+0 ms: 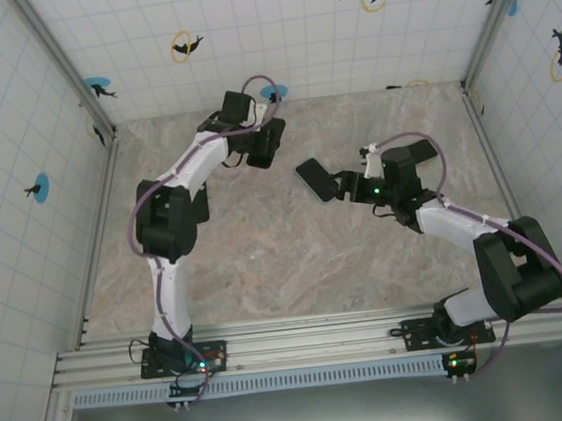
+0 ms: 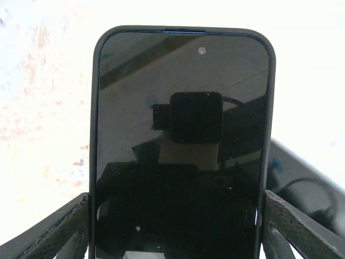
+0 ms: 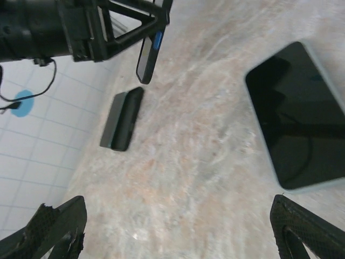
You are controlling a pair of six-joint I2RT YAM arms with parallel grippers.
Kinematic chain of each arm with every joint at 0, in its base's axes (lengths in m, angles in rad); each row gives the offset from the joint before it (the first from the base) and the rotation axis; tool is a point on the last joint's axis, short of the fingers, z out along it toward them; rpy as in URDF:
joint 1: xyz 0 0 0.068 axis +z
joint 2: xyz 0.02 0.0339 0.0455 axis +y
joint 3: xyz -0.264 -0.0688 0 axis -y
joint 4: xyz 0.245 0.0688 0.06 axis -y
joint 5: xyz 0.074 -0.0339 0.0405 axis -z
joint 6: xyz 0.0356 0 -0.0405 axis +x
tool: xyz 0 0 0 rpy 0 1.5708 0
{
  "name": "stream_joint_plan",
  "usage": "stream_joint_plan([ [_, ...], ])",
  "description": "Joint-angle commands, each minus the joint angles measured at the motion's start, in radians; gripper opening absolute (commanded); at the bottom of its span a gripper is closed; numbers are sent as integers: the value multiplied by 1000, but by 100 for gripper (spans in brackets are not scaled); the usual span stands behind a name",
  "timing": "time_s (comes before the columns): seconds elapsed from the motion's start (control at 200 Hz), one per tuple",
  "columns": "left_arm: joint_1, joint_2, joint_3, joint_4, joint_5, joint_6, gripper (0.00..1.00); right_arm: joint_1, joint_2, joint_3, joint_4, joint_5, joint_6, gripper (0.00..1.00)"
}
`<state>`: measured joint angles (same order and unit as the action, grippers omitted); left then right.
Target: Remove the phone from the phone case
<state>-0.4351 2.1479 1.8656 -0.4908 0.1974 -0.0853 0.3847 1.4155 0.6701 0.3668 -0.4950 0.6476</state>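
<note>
From above, a second phone (image 1: 313,179) lies flat and dark on the marble table (image 1: 267,272), and everything here is placed from it. The right gripper (image 1: 344,186) sits just beside it on its right. The left gripper (image 1: 260,144) stands to its left and farther from the arm bases, near the back wall, with something dark at its tip that cannot be made out from this height. In the left wrist view, that dark thing is the phone (image 2: 180,145), screen toward the camera and seated in its black phone case (image 2: 95,135), whose rim runs unbroken around the glass. The two fingers (image 2: 64,229) press against the case's long edges, one on each side, so this claw is clenched on the cased phone. The table behind is washed out to white. In the right wrist view, the second phone lies screen up at the right with a pale edge showing. The right claw is released: its fingertips (image 3: 54,226) are spread wide at the bottom corners with bare marble between them, one at the near left of the second phone and the other just below it, without touching it. Up and to the left of the second phone, well apart, the left claw carries the cased phone edge-on, clear of the surface. Below it a dark slab (image 3: 123,120) lies on the table near the tiled wall (image 3: 43,151).
</note>
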Motion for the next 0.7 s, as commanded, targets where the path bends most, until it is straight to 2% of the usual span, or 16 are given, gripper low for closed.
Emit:
stream_joint_plan([
  [0.0,-46,-111,-51,119,45,-226,59,39,36,28,130,11,66,89],
  [0.15,-80,-207,-148,175,52,-360,56,91,89,98,166,20,83,86],
  [0.385,-134,-321,-260,237,28,-465,54,145,137,191,181,64,85,80],
  [0.596,-154,-421,-344,311,42,-555,54,169,139,244,65,201,73,63],
  [0.696,-170,-454,-369,319,32,-574,54,176,132,242,99,238,98,52],
])
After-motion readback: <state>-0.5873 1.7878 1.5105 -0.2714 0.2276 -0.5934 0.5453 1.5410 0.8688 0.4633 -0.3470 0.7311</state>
